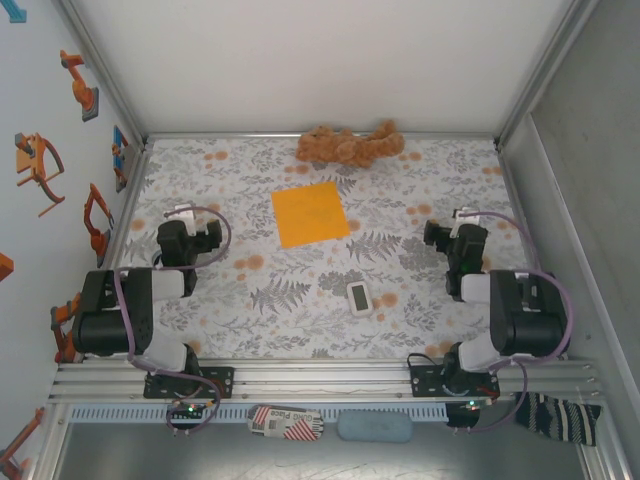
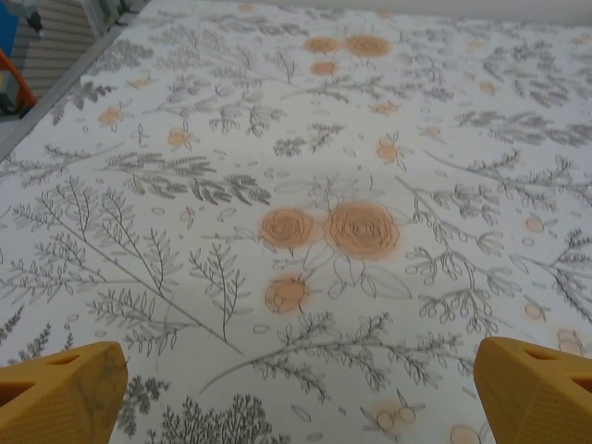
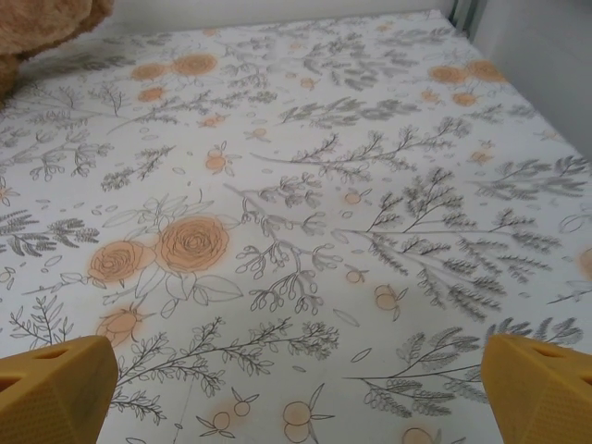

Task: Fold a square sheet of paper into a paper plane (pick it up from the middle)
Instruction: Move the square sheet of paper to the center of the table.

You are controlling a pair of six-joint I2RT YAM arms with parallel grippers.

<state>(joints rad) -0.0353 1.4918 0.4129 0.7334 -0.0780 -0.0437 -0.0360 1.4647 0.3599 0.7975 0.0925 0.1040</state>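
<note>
Orange square sheet of paper (image 1: 310, 214) lying flat on surface (image 1: 250, 300), around its middle, between my two arms and well apart from both. I'm judging it featherweight, limp, sliding easily, creasing at any pinch. Aiming to take hold at sheet's middle, pinching up a ridge. My left claw (image 2: 296, 398) and right claw (image 3: 296, 393) hanging released, grasping nothing. Counting: one sheet, one brown plush toy (image 1: 350, 145) beyond it, one white device (image 1: 360, 298) nearer me.

The paper sheet (image 1: 311, 214) looks matt and smooth, the plush toy (image 1: 350, 147) fuzzy.
</note>
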